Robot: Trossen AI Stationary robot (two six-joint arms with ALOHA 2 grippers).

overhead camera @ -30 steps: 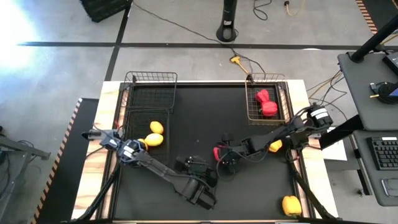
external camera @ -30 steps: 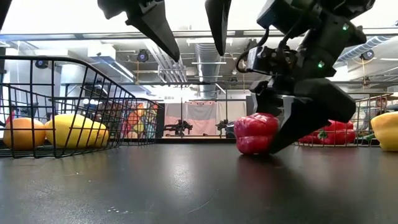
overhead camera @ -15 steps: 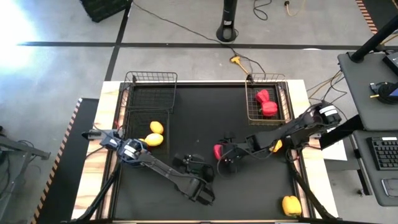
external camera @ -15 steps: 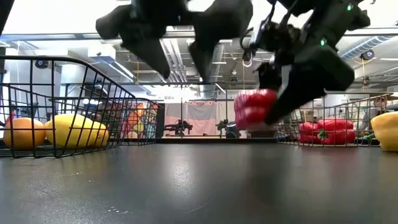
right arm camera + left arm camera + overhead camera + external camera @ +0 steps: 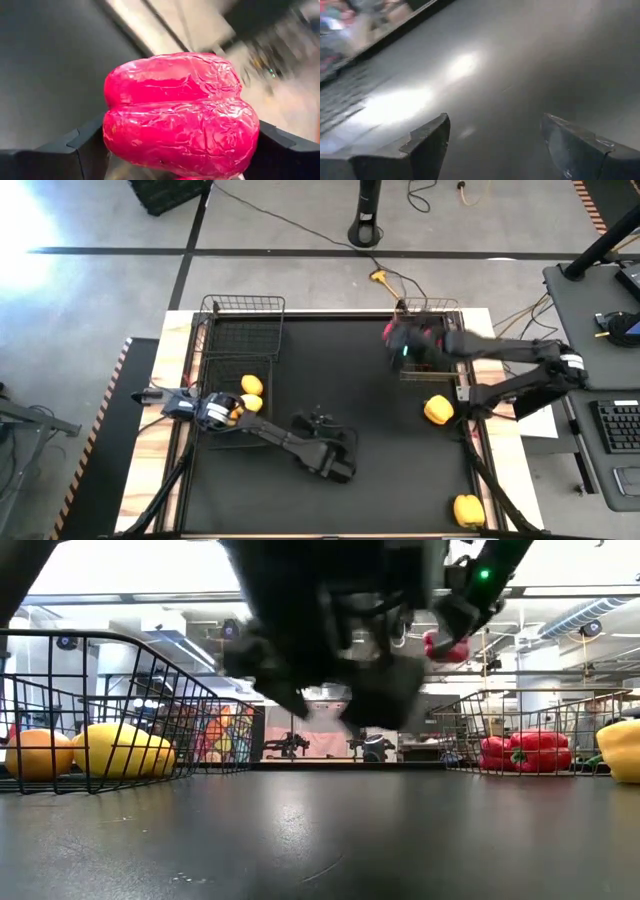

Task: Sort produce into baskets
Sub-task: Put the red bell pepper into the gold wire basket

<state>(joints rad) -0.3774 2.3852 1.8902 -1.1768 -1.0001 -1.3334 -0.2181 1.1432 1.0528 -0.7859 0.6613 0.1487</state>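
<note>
My right gripper (image 5: 403, 343) is shut on a lumpy red pepper (image 5: 180, 120), high above the table at the near-left corner of the far-right wire basket (image 5: 452, 365); the pepper also shows in the low view (image 5: 447, 646). Two red peppers (image 5: 520, 752) lie in that basket. My left gripper (image 5: 495, 145) is open and empty over the bare mat, near the table's middle (image 5: 325, 452). Two lemon-like ovals (image 5: 250, 394) lie in the near-left basket (image 5: 210, 375). The far-left basket (image 5: 245, 330) holds nothing I can see. My right gripper pinches the red pepper between its two fingers, one on each of two opposite sides (image 5: 112, 142). The pepper bulges out past the fingers (image 5: 280, 145). It is lifted clear, well above the table and the basket rim.
A yellow pepper (image 5: 437, 409) lies on the mat just near the far-right basket, and another (image 5: 468, 508) lies at the table's near right corner. The mat (image 5: 380, 490) between the arms is bare. Cables and a stand foot lie on the floor beyond the far edge.
My right gripper has lifted the red pepper off the mat at the table's middle and carried it up and toward the far-right basket, still shut on it. My left gripper has shifted a little toward the table's far edge, still open.
</note>
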